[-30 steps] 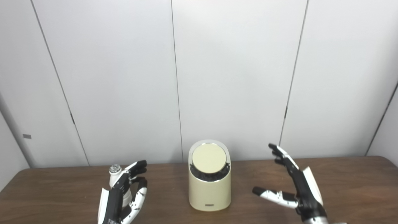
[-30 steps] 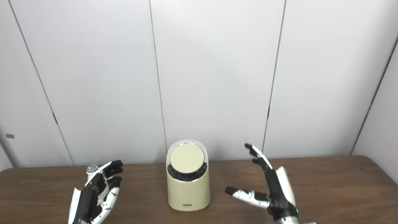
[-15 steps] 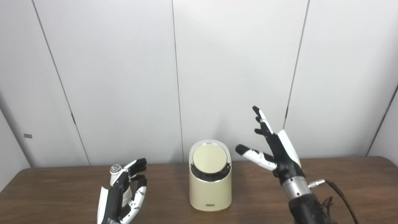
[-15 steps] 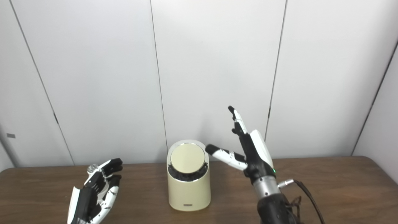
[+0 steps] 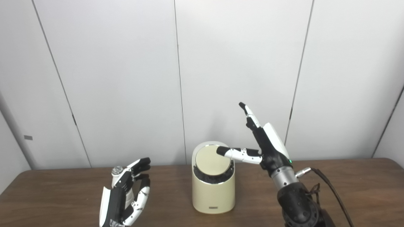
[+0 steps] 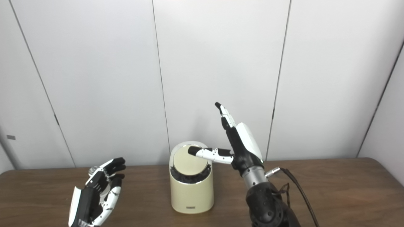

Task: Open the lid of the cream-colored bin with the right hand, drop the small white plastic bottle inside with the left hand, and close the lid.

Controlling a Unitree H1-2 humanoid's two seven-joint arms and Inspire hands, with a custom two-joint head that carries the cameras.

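The right hand [image 5: 268, 145] is held spread above the closed bin [image 5: 213, 186], its thumb stretched over the round lid [image 5: 212, 160]. The bottle [image 5: 118, 176] is stood left of the bin, behind the left hand [image 5: 124, 198]

One cream-colored cylindrical plastic bin [image 5: 213, 189], one small white plastic bottle [image 5: 117, 176] and two robot hands above one brown wooden bench [image 5: 347, 186].

Our right hand [image 5: 268, 145] is raised, fingers spread and pointing up, thumb stretched out leftward; our left hand [image 5: 124, 197] sits low, fingers curled
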